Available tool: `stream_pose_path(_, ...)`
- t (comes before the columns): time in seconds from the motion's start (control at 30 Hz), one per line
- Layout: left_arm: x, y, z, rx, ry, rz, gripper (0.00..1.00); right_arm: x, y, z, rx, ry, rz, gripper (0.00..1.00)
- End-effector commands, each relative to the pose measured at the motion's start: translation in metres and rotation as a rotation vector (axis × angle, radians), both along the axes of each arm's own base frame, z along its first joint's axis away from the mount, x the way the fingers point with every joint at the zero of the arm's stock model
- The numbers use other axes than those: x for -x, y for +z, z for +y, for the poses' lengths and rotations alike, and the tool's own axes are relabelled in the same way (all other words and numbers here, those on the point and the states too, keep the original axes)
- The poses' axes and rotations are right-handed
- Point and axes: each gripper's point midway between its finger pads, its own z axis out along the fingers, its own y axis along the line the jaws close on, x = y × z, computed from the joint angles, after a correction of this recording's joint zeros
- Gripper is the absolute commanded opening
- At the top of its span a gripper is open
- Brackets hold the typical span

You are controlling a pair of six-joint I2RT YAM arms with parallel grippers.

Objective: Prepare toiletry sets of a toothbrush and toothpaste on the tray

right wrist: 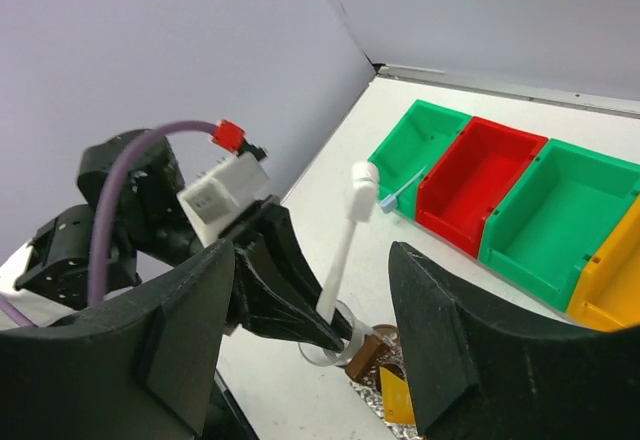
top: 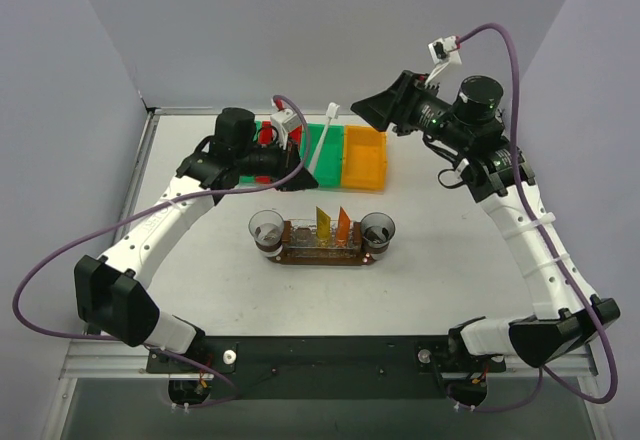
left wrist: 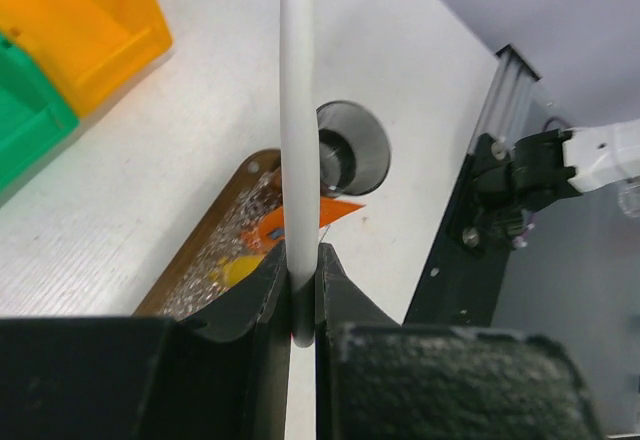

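Holding toothbrush point(left wrist: 297, 110) pinched in left gripper point(left wrist: 297, 278) behind tray point(left wrist: 212, 222); right gripper point(right wrist: 315, 300) agape, empty. Next, probably: lowering it upright into tray-end cup point(left wrist: 362, 155).

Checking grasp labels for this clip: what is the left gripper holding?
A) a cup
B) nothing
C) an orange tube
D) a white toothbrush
D: in the left wrist view the left gripper is shut on the white toothbrush, whose shaft runs up from between the fingers.
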Motion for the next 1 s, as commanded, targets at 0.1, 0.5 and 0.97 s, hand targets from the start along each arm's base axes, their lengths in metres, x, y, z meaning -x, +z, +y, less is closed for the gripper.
stream_pose_path(0.1,0.010,-0.002,0.023,-0.160,0.015,-0.167,0.00,-0.006,0.016,0.007,-0.031,0.029,0.039,0.47)
stream_pose_path(0.5,0.022,-0.007,0.019,-0.192,0.002,-0.197,0.00,-0.016,-0.016,0.028,-0.006,0.090,0.176,0.41)
stream_pose_path(0.97,0.021,-0.005,0.016,-0.169,0.017,-0.181,0.00,-0.009,-0.019,0.039,0.004,0.139,0.171,0.36)
